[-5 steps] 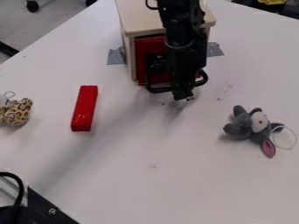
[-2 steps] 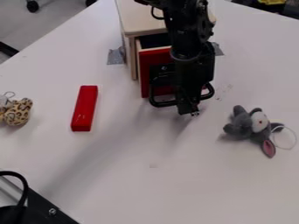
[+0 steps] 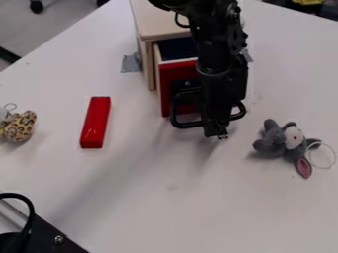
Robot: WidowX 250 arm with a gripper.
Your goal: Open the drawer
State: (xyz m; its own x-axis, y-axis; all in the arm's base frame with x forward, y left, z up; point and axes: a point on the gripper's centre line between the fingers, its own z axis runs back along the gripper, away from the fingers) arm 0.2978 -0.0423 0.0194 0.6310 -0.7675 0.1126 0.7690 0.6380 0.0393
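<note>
The black gripper point(image 3: 216, 134) hangs in front of the small wooden cabinet, its lower end at the black loop handle point(image 3: 188, 124) of the drawer and overlapping it. The drawer's red front point(image 3: 166, 91) stands forward of the cabinet body point(image 3: 151, 29), and the dark inside of the drawer shows behind the front's top edge. The arm covers the right part of the drawer front and the middle of the handle. How the fingertips stand to each other cannot be made out.
A red block point(image 3: 96, 122) lies left of the drawer. To the right is a grey plush toy point(image 3: 278, 140) with a string loop; a leopard-spotted toy point(image 3: 19, 127) lies at the left edge. A black device point(image 3: 41, 232) occupies the lower left corner.
The drawer has slid forward out of the cabinet, from nearly closed to clearly open. The gripper has moved with it toward the camera and slightly right. The toys and red block have not moved.
</note>
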